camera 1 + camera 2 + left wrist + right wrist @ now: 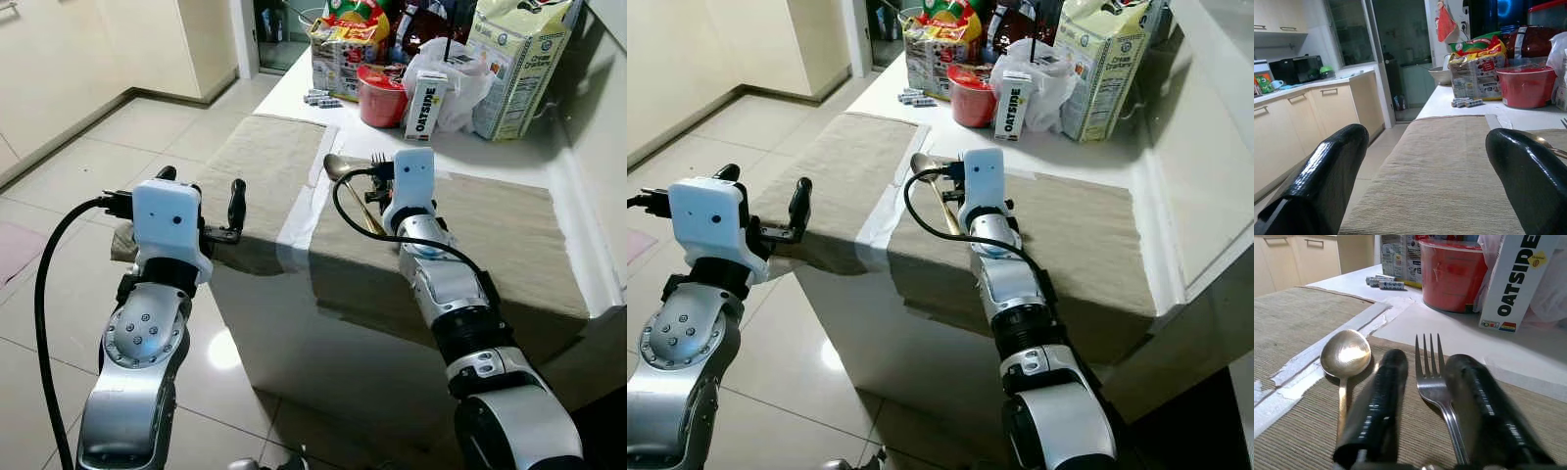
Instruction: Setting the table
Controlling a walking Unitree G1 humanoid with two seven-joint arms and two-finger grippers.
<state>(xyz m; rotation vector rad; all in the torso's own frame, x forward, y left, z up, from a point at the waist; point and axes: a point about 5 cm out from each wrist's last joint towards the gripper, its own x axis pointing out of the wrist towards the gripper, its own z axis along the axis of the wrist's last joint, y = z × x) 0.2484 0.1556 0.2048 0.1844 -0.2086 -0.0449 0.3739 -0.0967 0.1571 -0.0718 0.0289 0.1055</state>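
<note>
A gold spoon (1346, 352) lies on the right beige placemat (509, 235), close to its left edge. Beside it a silver fork (1432, 377) lies flat on the same mat, tines pointing toward the groceries. My right gripper (1425, 360) is low over the mat with one finger on each side of the fork. It is slightly open, with a strip of mat showing between one finger and the fork. My left gripper (203, 191) hovers open and empty at the near-left corner of the left placemat (265, 166).
At the back of the white table (294, 93) stand a red tub (382, 96), an Oatside carton (424, 106), a white plastic bag (460, 78), a large cracker bag (519, 69), snack packs (343, 49) and loose batteries (321, 98). Tiled floor (59, 157) lies to the left.
</note>
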